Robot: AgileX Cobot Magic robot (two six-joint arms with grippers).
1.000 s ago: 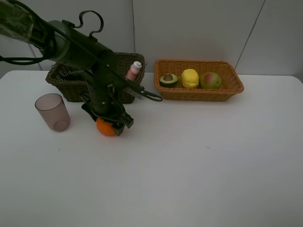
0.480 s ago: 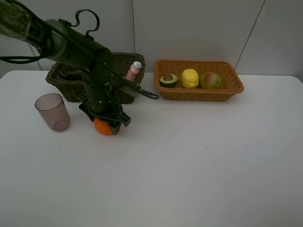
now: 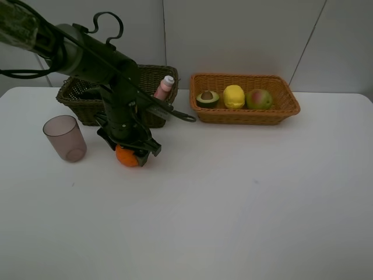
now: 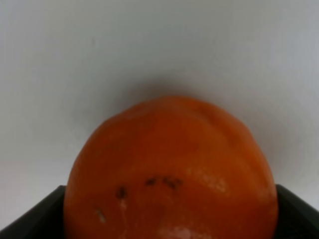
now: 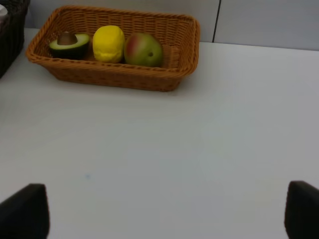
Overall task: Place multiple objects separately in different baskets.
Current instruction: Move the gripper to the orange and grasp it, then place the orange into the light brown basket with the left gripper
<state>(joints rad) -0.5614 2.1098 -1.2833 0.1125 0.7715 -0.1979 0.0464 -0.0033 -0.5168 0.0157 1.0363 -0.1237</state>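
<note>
**Left gripper down over the orange, near the table's far left**

On the white table (image 3: 245, 210), the dark basket (image 3: 152, 79) at the far edge holds a pink bottle (image 3: 164, 87). The tan basket (image 3: 245, 114) beside it holds avocado (image 3: 207, 98), lemon (image 3: 233, 96) and mango (image 3: 259, 99). The mauve cup (image 3: 64, 137) stands near the left edge. The left gripper (image 3: 132, 153) straddles the orange (image 3: 126, 157), jaws wide. The right gripper (image 5: 159, 211) is spread and empty. No readable writing.

High overview, two close wrist views
</note>
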